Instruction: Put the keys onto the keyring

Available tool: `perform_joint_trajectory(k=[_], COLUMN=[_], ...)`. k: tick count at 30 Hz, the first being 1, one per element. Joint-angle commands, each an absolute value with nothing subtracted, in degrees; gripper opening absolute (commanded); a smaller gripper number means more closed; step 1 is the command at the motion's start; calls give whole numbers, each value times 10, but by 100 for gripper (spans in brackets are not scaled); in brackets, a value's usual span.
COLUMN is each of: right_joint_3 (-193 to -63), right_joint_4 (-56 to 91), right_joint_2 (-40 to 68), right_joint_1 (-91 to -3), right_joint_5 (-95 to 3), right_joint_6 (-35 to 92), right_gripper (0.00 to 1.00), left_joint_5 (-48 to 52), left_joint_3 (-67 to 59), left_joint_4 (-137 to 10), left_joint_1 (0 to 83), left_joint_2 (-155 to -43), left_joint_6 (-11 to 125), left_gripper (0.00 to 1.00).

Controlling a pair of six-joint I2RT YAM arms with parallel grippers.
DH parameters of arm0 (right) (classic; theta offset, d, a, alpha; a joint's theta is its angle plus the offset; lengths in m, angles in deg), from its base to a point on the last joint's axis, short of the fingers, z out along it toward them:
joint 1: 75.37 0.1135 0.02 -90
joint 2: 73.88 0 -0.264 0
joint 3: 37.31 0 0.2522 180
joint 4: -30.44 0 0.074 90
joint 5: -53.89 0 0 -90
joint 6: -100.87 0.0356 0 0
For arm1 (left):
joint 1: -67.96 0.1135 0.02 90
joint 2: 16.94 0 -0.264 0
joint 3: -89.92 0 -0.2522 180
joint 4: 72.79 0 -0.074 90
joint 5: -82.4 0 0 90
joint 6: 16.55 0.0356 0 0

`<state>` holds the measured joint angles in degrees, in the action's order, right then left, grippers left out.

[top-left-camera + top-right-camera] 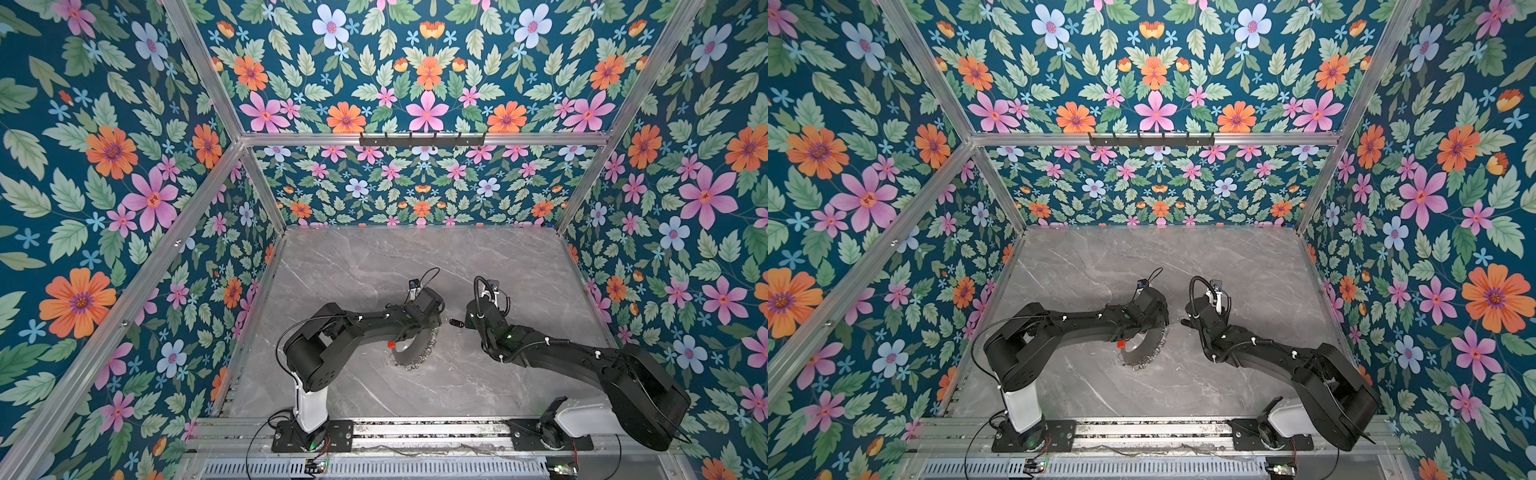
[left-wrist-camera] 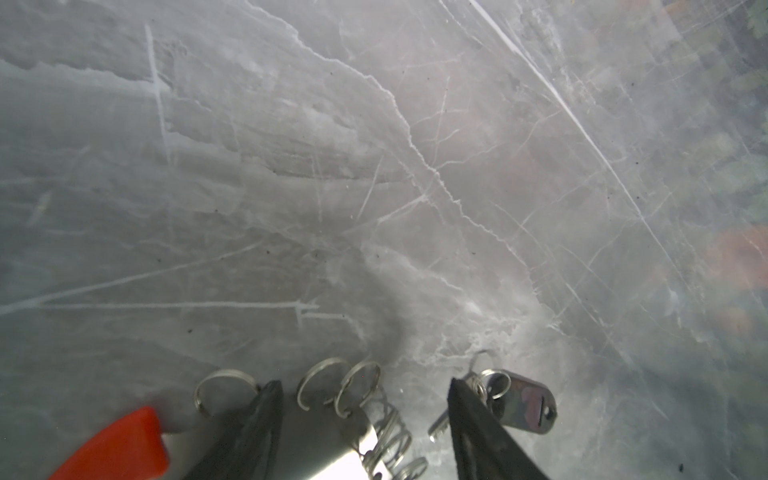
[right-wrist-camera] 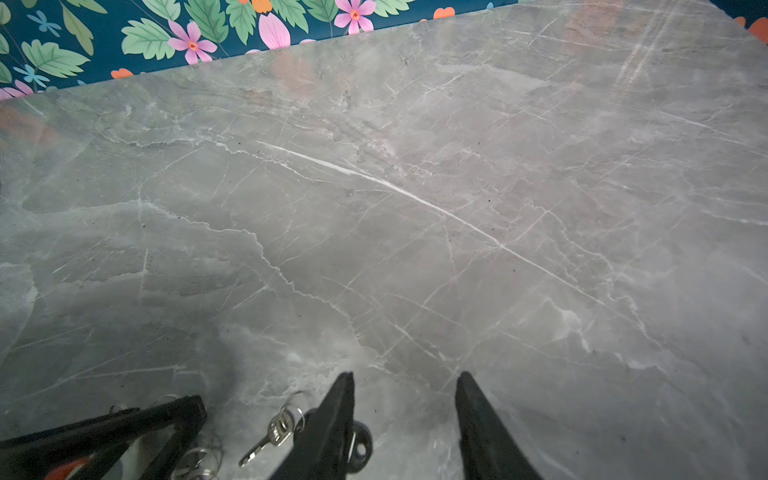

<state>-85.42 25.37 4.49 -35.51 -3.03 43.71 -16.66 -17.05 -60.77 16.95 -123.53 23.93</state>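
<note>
The keyring [image 1: 412,352] is a flat grey disc fringed with silver loops, with a red piece [image 1: 390,344] on it, and my left arm hides part of it in both top views. In the left wrist view my left gripper [image 2: 363,392] is open, with the disc's looped rim [image 2: 332,432] between its fingers and a gap on one side. The keys [image 1: 456,322] lie on the table between the two arms: a black tag [image 2: 528,403], a split ring and a small silver key [image 3: 270,436]. My right gripper [image 3: 405,386] is open and holds nothing, and one finger [image 3: 336,424] covers part of the tag.
A grey marble table [image 1: 415,266] is enclosed by floral walls on three sides. A black hook rack [image 1: 422,139] hangs on the back rail. An aluminium rail [image 1: 415,428] with both arm bases runs along the front edge.
</note>
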Motion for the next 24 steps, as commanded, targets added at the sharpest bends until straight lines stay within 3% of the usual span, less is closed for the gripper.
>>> perform_joint_trajectory(k=[1,16,24], right_joint_3=[-857,-856,-856], right_joint_4=[251,252,253], right_joint_2=[44,42,42], right_joint_1=[-355,-355,-355], right_joint_5=[-29,-33,-39], right_joint_6=[441,442,444], right_gripper=[42,24,17], left_joint_5=[-162,-180,-181], left_joint_3=[-168,-168,-190], left_joint_4=[-620,-615,-608], left_joint_1=[170,173,193], left_joint_2=[-1237,-1232,-1190], left_joint_6=[246,255,339], left_gripper=[64,49,43])
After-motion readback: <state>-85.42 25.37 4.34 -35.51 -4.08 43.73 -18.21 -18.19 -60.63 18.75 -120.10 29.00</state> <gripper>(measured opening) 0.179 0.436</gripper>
